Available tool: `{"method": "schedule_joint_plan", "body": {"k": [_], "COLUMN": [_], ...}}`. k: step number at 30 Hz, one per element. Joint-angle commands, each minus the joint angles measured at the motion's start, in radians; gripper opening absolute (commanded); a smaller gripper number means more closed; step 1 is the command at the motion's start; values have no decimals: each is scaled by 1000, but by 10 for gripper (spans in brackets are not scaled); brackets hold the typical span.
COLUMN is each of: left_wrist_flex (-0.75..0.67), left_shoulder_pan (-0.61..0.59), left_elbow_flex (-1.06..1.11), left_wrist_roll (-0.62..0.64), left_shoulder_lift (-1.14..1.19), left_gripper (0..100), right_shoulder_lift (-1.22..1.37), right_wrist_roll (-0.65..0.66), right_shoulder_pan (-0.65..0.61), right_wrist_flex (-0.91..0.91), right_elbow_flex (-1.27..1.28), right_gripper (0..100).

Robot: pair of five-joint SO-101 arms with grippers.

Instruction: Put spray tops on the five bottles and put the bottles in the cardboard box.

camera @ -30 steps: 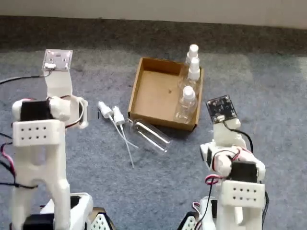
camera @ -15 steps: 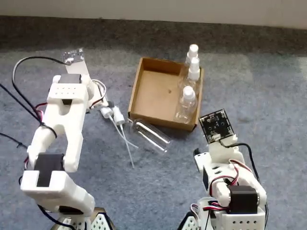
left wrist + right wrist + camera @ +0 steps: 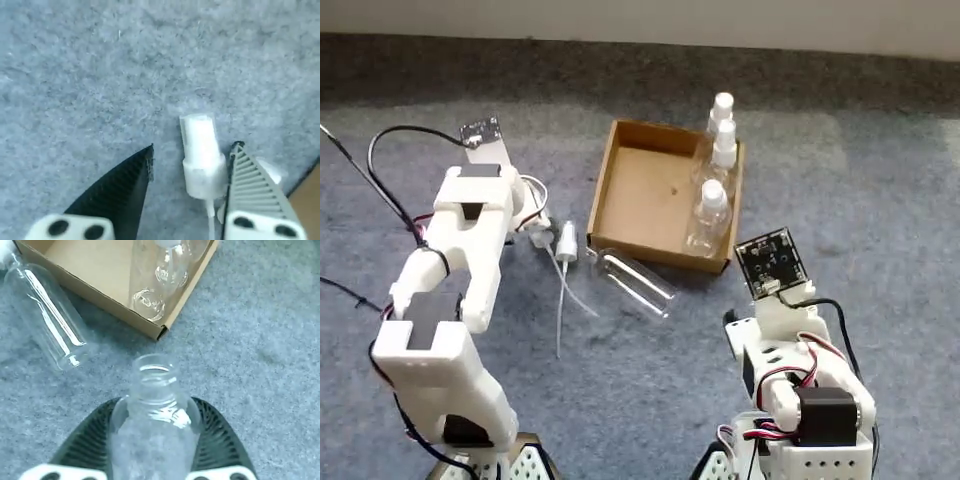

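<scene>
My left gripper is wide, straddling a spray top lying near the cardboard box. I should centre on its collar before closing (the tube trails). My right gripper clamps an uncapped bottle by the box corner.

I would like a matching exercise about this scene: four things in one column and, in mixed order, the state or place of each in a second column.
Column 1
1. left gripper
2. right gripper
3. cardboard box
4. lying bottle

Column 2
A. shut on an uncapped bottle
B. on the carpet, outside the box
C. open around a spray top
D. holds three capped bottles

Pairs: 1-C, 2-A, 3-D, 4-B
</scene>
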Motion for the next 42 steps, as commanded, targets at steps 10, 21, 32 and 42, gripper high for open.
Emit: {"method": "schedule_joint_plan", "body": {"k": [10,21,32,42], "left_wrist_flex": [-17,87,431,422], "left_shoulder_pan": [-12,-88,-85,176], "left_elbow_flex": [-68,-71,-361,-498], "left_wrist_roll": [3,-74,-226,-258], "left_shoulder_lift": [36,-251,-886,-1150], "left_gripper": [78,34,34,10], "right_shoulder_lift": [-10,-7,-5,-12], "right_wrist_roll": [-8,-9,-218,-221], "right_shoulder_pan": [2,-154,-455,-679], "right_wrist_flex": [4,-19,-492,-656], "right_elbow_flex": [-4,-15,-4,140], "right_gripper": [4,4,4,4]}}
